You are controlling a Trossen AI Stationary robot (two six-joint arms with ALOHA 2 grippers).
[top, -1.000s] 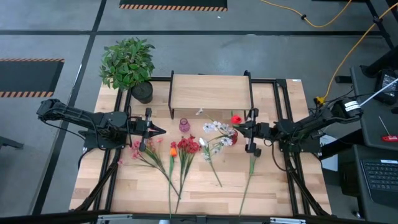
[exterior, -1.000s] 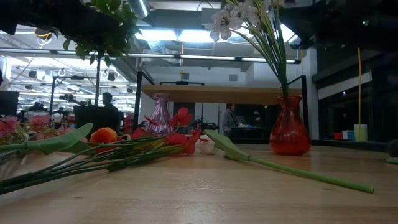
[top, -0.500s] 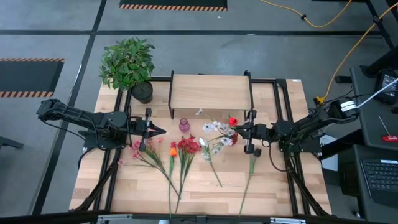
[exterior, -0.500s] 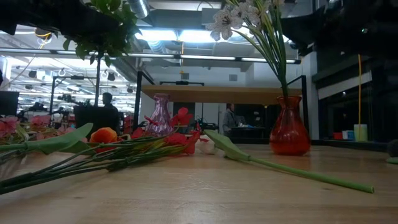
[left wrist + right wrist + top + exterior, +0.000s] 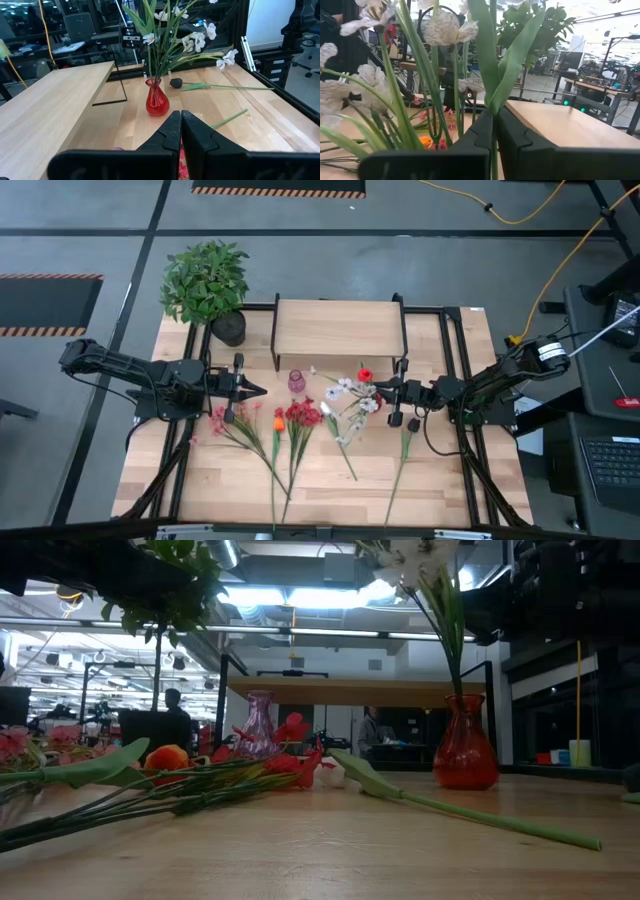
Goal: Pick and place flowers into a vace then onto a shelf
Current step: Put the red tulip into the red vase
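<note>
Red glass bulb vase (image 5: 366, 375) is standing just in front of the light-wood, black-legged shelf (image 5: 340, 326), holding white flowers (image 5: 350, 392). Right gripper (image 5: 381, 389) is pinching a green flower stem (image 5: 493, 55) above the vase, fingers pressed together. Left gripper (image 5: 258, 390) is idling beyond the vase, fingers pressed together. Risk: stem snagging the bunch and tipping the vase.

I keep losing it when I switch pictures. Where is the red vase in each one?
High view: red vase mid-table, in front of the shelf, mostly under white flowers, beside the right claw.
Low view: red vase right of centre, on the table.
Left wrist view: red vase centre, beyond the shut left claw.
Right wrist view: I cannot find it.
Shared landmark: the shelf.
</note>
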